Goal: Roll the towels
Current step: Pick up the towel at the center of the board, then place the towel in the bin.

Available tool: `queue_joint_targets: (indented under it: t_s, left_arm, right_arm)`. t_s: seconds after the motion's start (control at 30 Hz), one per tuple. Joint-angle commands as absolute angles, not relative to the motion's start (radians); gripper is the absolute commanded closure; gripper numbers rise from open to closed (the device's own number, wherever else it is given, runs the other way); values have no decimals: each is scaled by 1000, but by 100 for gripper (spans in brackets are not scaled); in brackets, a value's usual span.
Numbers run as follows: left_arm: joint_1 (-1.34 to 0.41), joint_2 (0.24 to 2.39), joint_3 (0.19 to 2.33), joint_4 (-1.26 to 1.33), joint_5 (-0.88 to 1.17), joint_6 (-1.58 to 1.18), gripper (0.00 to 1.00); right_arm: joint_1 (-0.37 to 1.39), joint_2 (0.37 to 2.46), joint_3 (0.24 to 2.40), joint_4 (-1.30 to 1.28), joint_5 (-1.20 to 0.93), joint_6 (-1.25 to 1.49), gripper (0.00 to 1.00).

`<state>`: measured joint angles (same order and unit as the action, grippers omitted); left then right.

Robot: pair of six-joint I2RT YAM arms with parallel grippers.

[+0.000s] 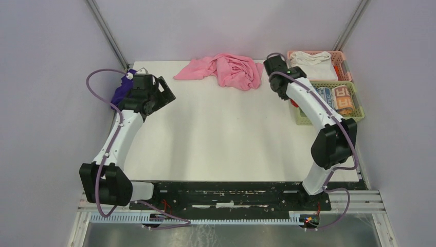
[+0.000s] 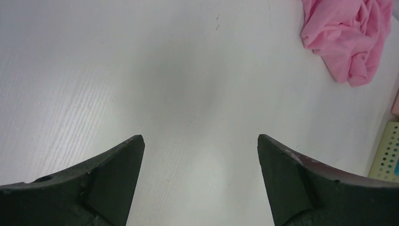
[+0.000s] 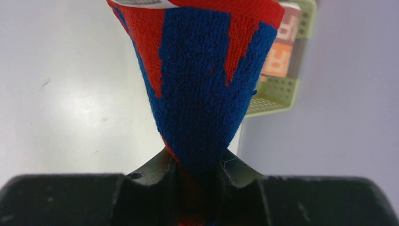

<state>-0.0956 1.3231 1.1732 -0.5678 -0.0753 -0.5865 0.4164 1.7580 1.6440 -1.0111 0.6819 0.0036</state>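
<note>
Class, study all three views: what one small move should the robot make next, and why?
Probably the right arm should lower the red and blue towel into the green basket. The right jaws pinch it bunched, near the green basket, so it can be set down there.

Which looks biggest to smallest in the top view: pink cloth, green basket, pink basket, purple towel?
1. pink cloth and green basket: about alike; the right arm covers part of the basket, so unranked.
2. pink basket.
3. purple towel: smallest showing, but the left arm hides much of it.
</note>
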Motion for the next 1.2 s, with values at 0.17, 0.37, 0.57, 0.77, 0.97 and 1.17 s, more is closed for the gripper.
queue_joint_targets:
  t_s: [0.17,0.37,0.57,0.77,0.97,1.17]
  left_arm:
    - [-95,1289,1146,-598,-125,-473,1]
    - [-94,1292,1140,-599,-123,-471,1]
    - [-95,1295,1137,-601,-128,-470,0]
    - [-94,1298,1137,-600,-123,-471,0]
    - [-95,1299,1133,-597,-117,-471,0]
    - [-95,1301,1129,-592,-105,-472,0]
  right_arm:
    - [191,1846,1793,-1022,813,69,100]
    - [139,1970,1826,-962,822,85,100]
    - [131,2062,1831,-939,776,87,100]
    - [110,2112,1816,-926,616,63,100]
    - [53,2142,1793,-904,369,10,100]
    - [4,2182,1776,-899,90,-111,100]
